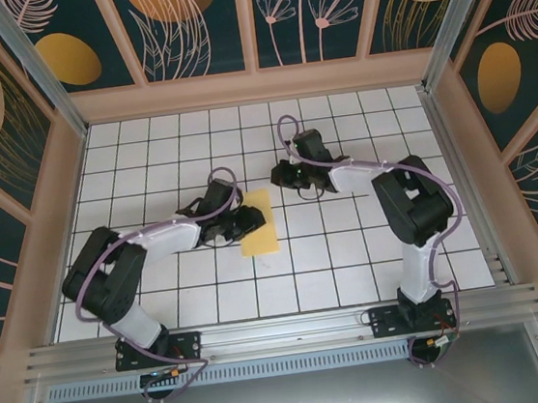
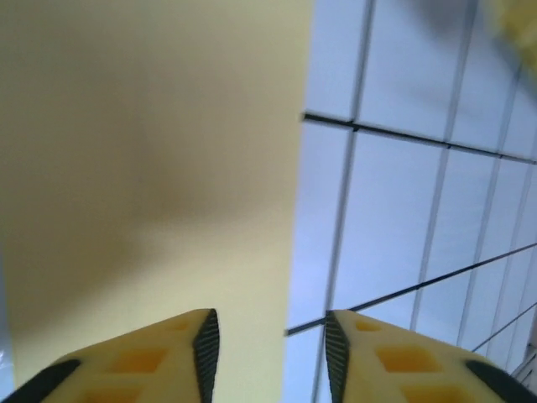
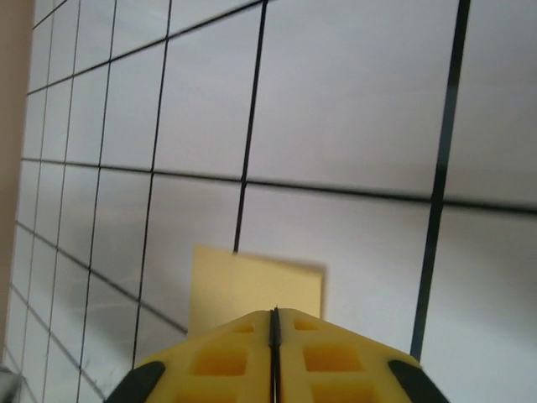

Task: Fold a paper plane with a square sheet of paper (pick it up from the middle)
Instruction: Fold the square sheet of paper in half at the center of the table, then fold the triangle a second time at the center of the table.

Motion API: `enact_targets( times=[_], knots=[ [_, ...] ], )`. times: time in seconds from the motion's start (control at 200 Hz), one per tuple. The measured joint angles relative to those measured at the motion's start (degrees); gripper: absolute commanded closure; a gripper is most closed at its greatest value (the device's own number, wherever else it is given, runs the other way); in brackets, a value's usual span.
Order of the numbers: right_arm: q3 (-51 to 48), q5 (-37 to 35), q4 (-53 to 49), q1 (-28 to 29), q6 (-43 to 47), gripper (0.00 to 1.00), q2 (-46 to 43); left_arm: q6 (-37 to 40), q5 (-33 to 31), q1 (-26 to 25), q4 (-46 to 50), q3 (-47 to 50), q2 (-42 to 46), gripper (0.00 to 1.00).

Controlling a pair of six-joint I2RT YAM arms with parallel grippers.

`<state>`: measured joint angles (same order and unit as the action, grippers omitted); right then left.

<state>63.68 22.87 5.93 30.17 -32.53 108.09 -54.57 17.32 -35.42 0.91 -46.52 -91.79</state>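
Note:
The square sheet of paper (image 1: 259, 226) lies on the tiled table as a yellow, upright rectangle, folded narrower than square. My left gripper (image 1: 249, 221) sits low at its left side. In the left wrist view the left gripper (image 2: 271, 346) is open; the paper (image 2: 151, 168) spreads under the left finger, and its straight right edge runs up between the two fingers. My right gripper (image 1: 279, 175) hovers just past the sheet's far right corner. In the right wrist view the right gripper (image 3: 274, 314) is shut, with a corner of the paper (image 3: 252, 281) showing just beyond the tips.
The white tiled table (image 1: 353, 260) is ringed by beige-framed, dark patterned walls (image 1: 256, 86) at the back and sides, with a metal rail (image 1: 284, 331) along the near edge. Both arms bend inward toward the middle of the table.

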Motion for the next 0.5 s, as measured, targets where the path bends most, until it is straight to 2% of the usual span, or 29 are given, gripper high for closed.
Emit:
enact_targets(
  times=[0.24,0.345,0.5],
  knots=[
    [-4.9,0.7,-0.3,7.0,-3.5,0.78,-2.4,-3.5,-6.5,0.0,2.1,5.0,12.9,0.21],
    [-6.9,0.7,-0.2,10.2,-5.6,0.78,-2.4,-6.0,-7.6,0.0,2.3,10.7,16.3,0.20],
    [-9.1,0.5,0.9,13.2,-8.8,0.78,-2.2,-9.6,-6.7,0.0,2.2,16.7,18.1,0.26]
  ],
)
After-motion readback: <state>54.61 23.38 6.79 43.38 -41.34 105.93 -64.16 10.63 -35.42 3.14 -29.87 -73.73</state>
